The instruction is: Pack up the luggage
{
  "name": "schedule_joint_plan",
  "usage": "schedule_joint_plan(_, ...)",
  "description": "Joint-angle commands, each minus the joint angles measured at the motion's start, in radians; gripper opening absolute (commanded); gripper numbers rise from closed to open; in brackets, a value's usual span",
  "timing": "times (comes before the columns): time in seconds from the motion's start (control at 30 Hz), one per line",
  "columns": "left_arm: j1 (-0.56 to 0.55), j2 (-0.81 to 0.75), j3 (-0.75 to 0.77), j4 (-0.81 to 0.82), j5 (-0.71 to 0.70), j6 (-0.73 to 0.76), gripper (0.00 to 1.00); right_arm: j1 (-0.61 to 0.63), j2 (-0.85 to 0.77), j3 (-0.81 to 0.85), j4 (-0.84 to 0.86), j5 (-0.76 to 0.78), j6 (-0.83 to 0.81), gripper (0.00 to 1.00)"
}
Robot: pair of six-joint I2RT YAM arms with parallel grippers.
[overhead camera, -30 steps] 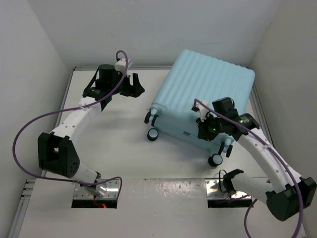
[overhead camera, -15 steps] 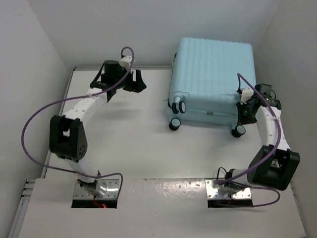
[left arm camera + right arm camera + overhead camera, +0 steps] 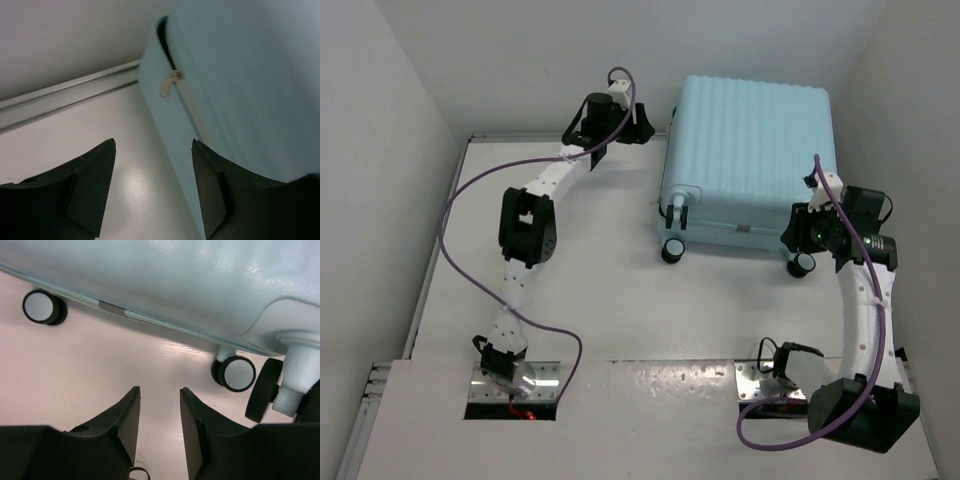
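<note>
L arm & R arm: white links, black joints, purple cables.

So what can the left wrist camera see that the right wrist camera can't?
Only the left wrist view shows a small metal zipper pull on the seam of the luggage, and the rail along the table's far edge. Only the right wrist view shows the wheels under the case. Both show the pale blue shell, the white table, and that arm's own dark fingers apart with nothing between them: left gripper, right gripper.
</note>
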Motion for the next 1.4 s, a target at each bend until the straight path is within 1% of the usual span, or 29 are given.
schedule_joint_plan(0.0, 0.046, 0.129, 0.102, 0.119, 0.022, -0.052, 0.67, -0.013, -0.036, -0.016, 0.052, -0.079, 0.052, 0.38)
schedule_joint_plan(0.07, 0.046, 0.152, 0.102, 0.172, 0.025, -0.041, 0.56, -0.013, -0.024, 0.006, 0.041, -0.091, 0.049, 0.38)
schedule_joint_plan(0.1, 0.046, 0.167, 0.102, 0.183, 0.044, -0.041, 0.55, -0.012, -0.013, 0.015, 0.025, -0.094, 0.047, 0.38)
schedule_joint_plan(0.17, 0.046, 0.167, 0.088, 0.233, 0.071, -0.041, 0.55, -0.013, 0.022, 0.047, -0.014, -0.108, 0.052, 0.38)
schedule_joint_plan(0.2, 0.046, 0.167, 0.053, 0.264, 0.093, -0.064, 0.58, -0.016, 0.032, 0.053, -0.029, -0.12, 0.054, 0.38)
schedule_joint_plan(0.23, 0.058, 0.167, 0.039, 0.326, 0.11, -0.095, 0.6, -0.019, 0.039, 0.059, -0.038, -0.123, 0.06, 0.38)
schedule_joint_plan(0.27, 0.068, 0.181, 0.039, 0.35, 0.14, -0.168, 0.61, -0.021, 0.038, 0.058, -0.037, -0.119, 0.073, 0.38)
schedule_joint_plan(0.3, 0.077, 0.192, 0.062, 0.35, 0.206, -0.193, 0.63, -0.025, 0.038, 0.059, -0.035, -0.114, 0.078, 0.38)
schedule_joint_plan(0.37, 0.077, 0.192, 0.079, 0.284, 0.239, -0.193, 0.64, -0.038, 0.016, 0.046, 0.006, -0.073, 0.113, 0.41)
schedule_joint_plan(0.4, 0.066, 0.167, 0.041, 0.263, 0.239, -0.146, 0.65, -0.054, -0.002, 0.041, 0.029, -0.057, 0.127, 0.43)
schedule_joint_plan(0.43, 0.066, 0.132, -0.013, 0.262, 0.228, -0.126, 0.65, -0.074, -0.008, 0.037, 0.091, -0.041, 0.177, 0.48)
schedule_joint_plan(0.47, 0.053, 0.045, -0.074, 0.294, 0.214, -0.098, 0.65, -0.084, -0.022, 0.033, 0.116, 0.007, 0.216, 0.51)
schedule_joint_plan(0.5, 0.042, 0.005, -0.184, 0.31, 0.181, -0.083, 0.66, -0.111, -0.033, 0.032, 0.144, 0.025, 0.233, 0.54)
schedule_joint_plan(0.53, 0.042, -0.026, -0.22, 0.31, 0.153, -0.069, 0.66, -0.125, -0.036, 0.039, 0.209, 0.042, 0.276, 0.56)
schedule_joint_plan(0.57, 0.03, -0.049, -0.237, 0.31, 0.119, -0.055, 0.66, -0.134, -0.037, 0.044, 0.282, 0.099, 0.302, 0.56)
schedule_joint_plan(0.6, 0.029, -0.06, -0.237, 0.261, 0.087, -0.045, 0.66, -0.151, -0.03, 0.058, 0.349, 0.117, 0.342, 0.56)
schedule_joint_plan(0.67, 0.029, -0.06, -0.228, 0.221, 0.044, -0.035, 0.68, -0.147, -0.005, 0.093, 0.443, 0.279, 0.339, 0.48)
schedule_joint_plan(0.7, 0.029, -0.069, -0.219, 0.197, 0.044, -0.035, 0.68, -0.134, 0.022, 0.108, 0.49, 0.321, 0.321, 0.43)
schedule_joint_plan(0.73, 0.029, -0.069, -0.219, 0.196, 0.044, -0.035, 0.68, -0.131, 0.036, 0.162, 0.503, 0.381, 0.313, 0.37)
schedule_joint_plan(0.8, 0.029, -0.078, -0.232, 0.196, 0.032, -0.026, 0.68, -0.134, 0.1, 0.191, 0.558, 0.464, 0.253, 0.32)
schedule_joint_plan(0.83, 0.029, -0.087, -0.242, 0.196, 0.019, -0.017, 0.68, -0.13, 0.13, 0.193, 0.572, 0.489, 0.238, 0.27)
schedule_joint_plan(0.93, 0.029, -0.077, -0.228, 0.183, -0.003, -0.008, 0.68, -0.128, 0.219, 0.19, 0.656, 0.565, 0.172, 0.22)
schedule_joint_plan(0.97, 0.029, -0.065, -0.217, 0.183, -0.013, -0.008, 0.68, -0.128, 0.24, 0.191, 0.688, 0.578, 0.166, 0.17)
schedule_joint_plan(1.0, 0.029, -0.065, -0.217, 0.183, 0.002, -0.008, 0.68, -0.128, 0.265, 0.199, 0.702, 0.594, 0.161, 0.16)
schedule_joint_plan(1.03, 0.029, -0.051, -0.202, 0.158, 0.002, -0.008, 0.68, -0.128, 0.339, 0.211, 0.721, 0.601, 0.149, 0.16)
schedule_joint_plan(1.17, 0.029, -0.042, -0.202, 0.158, -0.007, -0.008, 0.7, -0.133, 0.527, 0.282, 0.744, 0.559, 0.109, 0.13)
schedule_joint_plan(1.2, 0.029, -0.042, -0.202, 0.158, -0.007, -0.008, 0.7, -0.143, 0.554, 0.288, 0.761, 0.497, 0.095, 0.13)
schedule_joint_plan(1.27, 0.029, -0.032, -0.193, 0.169, 0.002, -0.017, 0.7, -0.139, 0.66, 0.325, 0.788, 0.443, 0.049, 0.13)
schedule_joint_plan(1.37, 0.02, -0.002, -0.173, 0.169, 0.024, -0.017, 0.71, -0.13, 0.786, 0.355, 0.833, 0.403, -0.078, 0.13)
